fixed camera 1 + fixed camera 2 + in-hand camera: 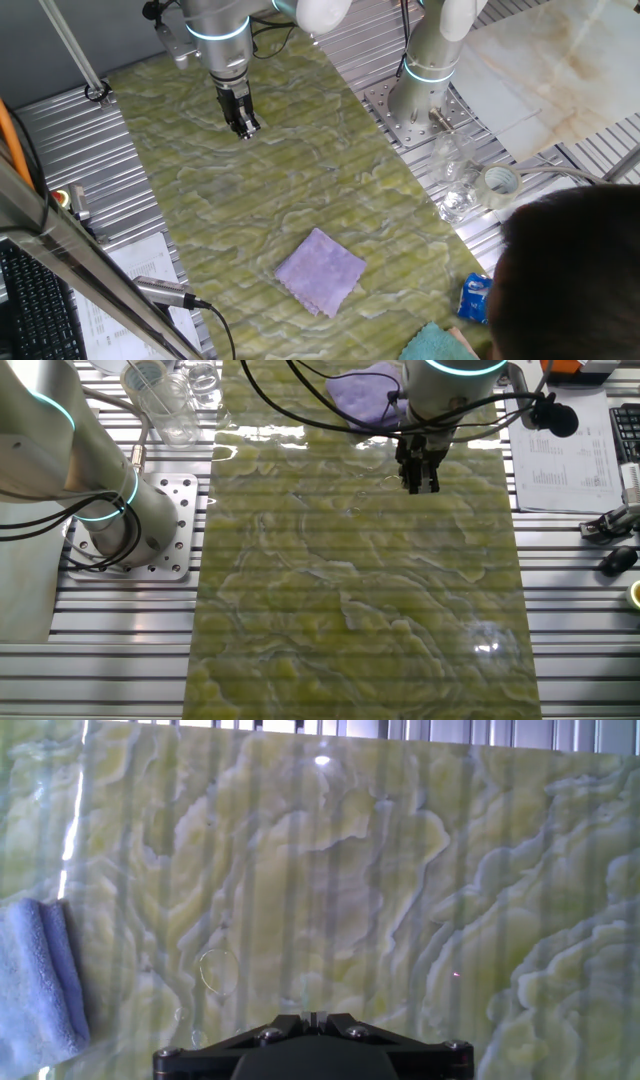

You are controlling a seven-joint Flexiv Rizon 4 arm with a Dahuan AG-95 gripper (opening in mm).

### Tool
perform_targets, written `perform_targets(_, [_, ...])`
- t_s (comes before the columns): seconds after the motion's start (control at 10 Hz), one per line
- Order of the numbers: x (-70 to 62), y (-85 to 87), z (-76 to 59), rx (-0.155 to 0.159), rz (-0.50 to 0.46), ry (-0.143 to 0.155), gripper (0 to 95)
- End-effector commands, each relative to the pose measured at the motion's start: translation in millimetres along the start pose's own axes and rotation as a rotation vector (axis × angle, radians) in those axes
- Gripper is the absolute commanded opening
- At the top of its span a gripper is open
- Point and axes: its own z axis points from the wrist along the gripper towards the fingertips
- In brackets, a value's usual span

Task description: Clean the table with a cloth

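1. Marbled green-yellow covering, veined in pale waves and glossy under the lamps, spreads over the table (pixel 300 180); we see ribbed grey metal on both its long sides.
2. Glassware (pixel 455 185) stands on the ribbed metal beside the arm's bolted base: clear tumblers (we cannot tell whether anything is in them), with a roll of clear tape (pixel 500 181) just next to them.
3. Reaching over the covering, the arm (pixel 215 30) points its wrist straight down, and the gripper (pixel 246 128) hangs well above the surface, touching nothing.
4. Its two dark fingers sit near each other with nothing between them; we cannot tell whether a gap remains.
5. Lying flat on the covering, well apart from the gripper, the cloth (pixel 320 271) is a thin lilac square, soft and lightly napped, turned corner-on in one fixed view. In the hand view we see only one edge of it at the left border.
6. A teal cloth (pixel 436 345) shows at that fixed view's lower edge, and a small blue packet (pixel 476 297) lies near it on the covering's edge.
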Motion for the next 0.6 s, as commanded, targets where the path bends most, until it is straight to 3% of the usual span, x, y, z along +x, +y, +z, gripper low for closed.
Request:
perform_targets(0.1, [0.0, 0.0, -0.2, -0.002, -0.002, 0.005, 0.0])
perform_targets(0.6, [0.5, -2.6, -1.3, 0.002, -0.016, 0.009, 0.0])
